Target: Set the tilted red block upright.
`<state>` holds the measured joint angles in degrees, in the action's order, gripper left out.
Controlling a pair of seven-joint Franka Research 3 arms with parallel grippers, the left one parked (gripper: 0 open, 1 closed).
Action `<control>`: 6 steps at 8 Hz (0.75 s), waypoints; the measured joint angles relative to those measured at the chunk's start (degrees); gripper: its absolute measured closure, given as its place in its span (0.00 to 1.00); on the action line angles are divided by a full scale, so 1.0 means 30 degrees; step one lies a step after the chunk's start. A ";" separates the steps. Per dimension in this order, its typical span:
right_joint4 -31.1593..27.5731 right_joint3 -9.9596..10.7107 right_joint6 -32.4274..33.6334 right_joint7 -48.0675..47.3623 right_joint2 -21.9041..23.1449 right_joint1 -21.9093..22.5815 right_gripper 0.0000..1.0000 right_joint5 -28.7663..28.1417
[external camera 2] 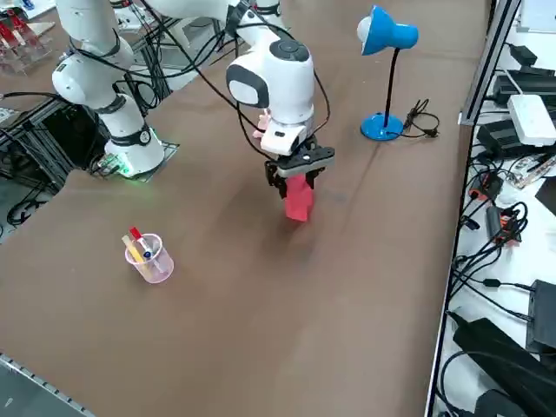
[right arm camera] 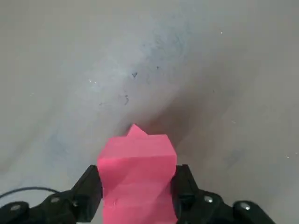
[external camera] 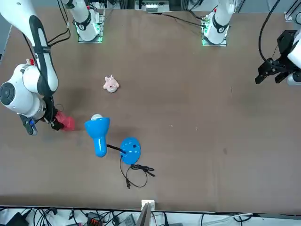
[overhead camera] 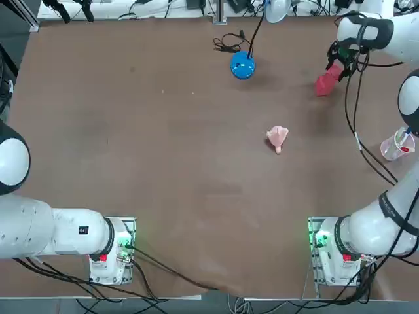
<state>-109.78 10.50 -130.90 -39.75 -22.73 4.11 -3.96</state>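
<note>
I'm at the grasp step, my right pincer (right arm camera: 138, 186) pinching the red block (right arm camera: 138, 175) between both fingers, narrowed to its width, at about one o'clock on the table (overhead camera: 163, 163), well past the lamp (overhead camera: 243, 65); next I judge I must lift slightly, rotate it vertical, and set it down.

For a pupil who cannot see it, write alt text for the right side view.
The right gripper is shut on the top of the red block, whose lower end meets the brown table. A blue desk lamp stands behind it, and a clear cup of pens stands nearer the camera.
</note>
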 joint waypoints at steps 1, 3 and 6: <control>0.0615 -0.0036 0.0804 0.0257 0.0010 0.0045 0.26 0.0004; 0.1963 -0.0083 0.3297 0.2543 0.0262 0.0145 0.29 0.0005; 0.2144 -0.0089 0.4583 0.8016 0.1011 0.0169 0.30 0.0000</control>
<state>-103.35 10.23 -117.15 -15.70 -19.70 4.62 -3.96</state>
